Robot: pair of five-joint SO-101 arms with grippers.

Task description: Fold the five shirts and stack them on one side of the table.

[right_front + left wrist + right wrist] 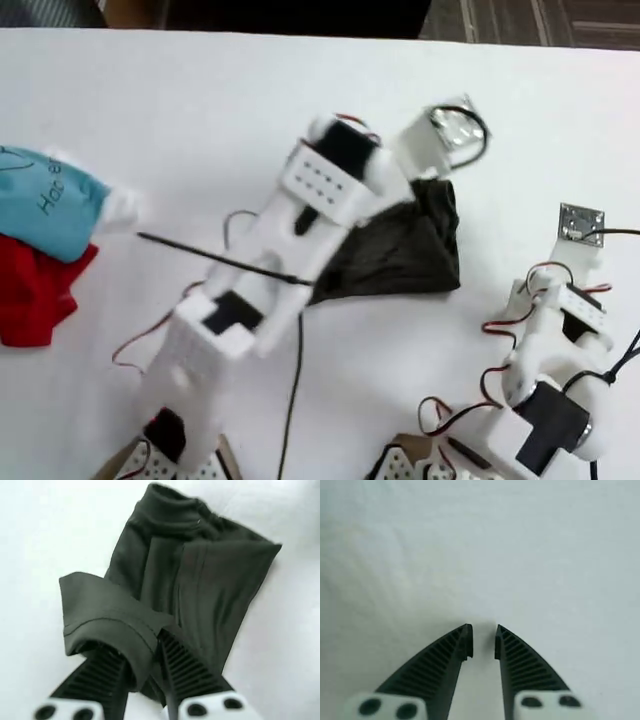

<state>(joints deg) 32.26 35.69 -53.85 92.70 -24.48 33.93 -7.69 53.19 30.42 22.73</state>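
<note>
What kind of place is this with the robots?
Probably a robot practice lab: a white table with two little robot arms, loose wires, and a black shirt to fold.

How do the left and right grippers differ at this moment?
The left gripper is clamped on a fold of the black shirt; the right gripper holds nothing, jaws slightly apart. Left is over cloth, right over bare table. Both have black ribbed fingers.

Left arm (pixel 250 290) stretched long from its base toward mid-table, left gripper (pixel 132 647) clamped on a fold of the black shirt (pixel 200 580); right arm (pixel 550 350) folded back near its base, right gripper (pixel 483 632) barely ajar, holding nothing.
</note>
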